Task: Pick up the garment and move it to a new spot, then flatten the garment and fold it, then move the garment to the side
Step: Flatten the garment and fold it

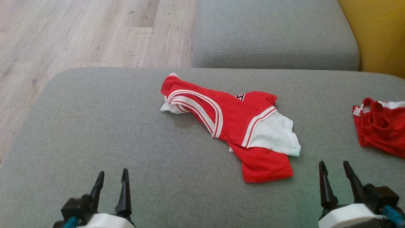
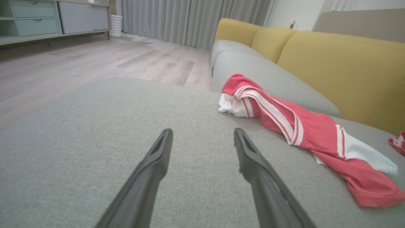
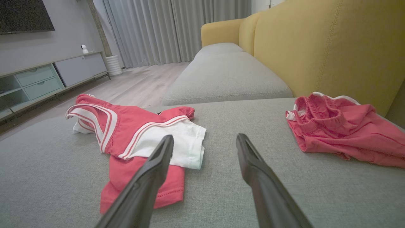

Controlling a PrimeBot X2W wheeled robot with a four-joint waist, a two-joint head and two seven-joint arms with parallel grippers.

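A red and white garment (image 1: pixel 232 122) lies crumpled in the middle of the grey sofa seat (image 1: pixel 95 126); it has white striped trim and a white sleeve. It also shows at the right of the left wrist view (image 2: pixel 303 133) and at the left of the right wrist view (image 3: pixel 139 139). My left gripper (image 1: pixel 112 177) hovers open near the seat's front left, well short of the garment. My right gripper (image 1: pixel 333 167) stands open at the front right, just right of the garment's lower red hem. Nothing is between either pair of fingers.
A second red garment (image 1: pixel 381 128) with a gathered waistband lies bunched at the seat's right edge, also in the right wrist view (image 3: pixel 341 126). Another grey cushion (image 1: pixel 272 31) lies beyond, a yellow backrest (image 1: pixel 376 34) to the right, wooden floor (image 1: pixel 79 34) to the left.
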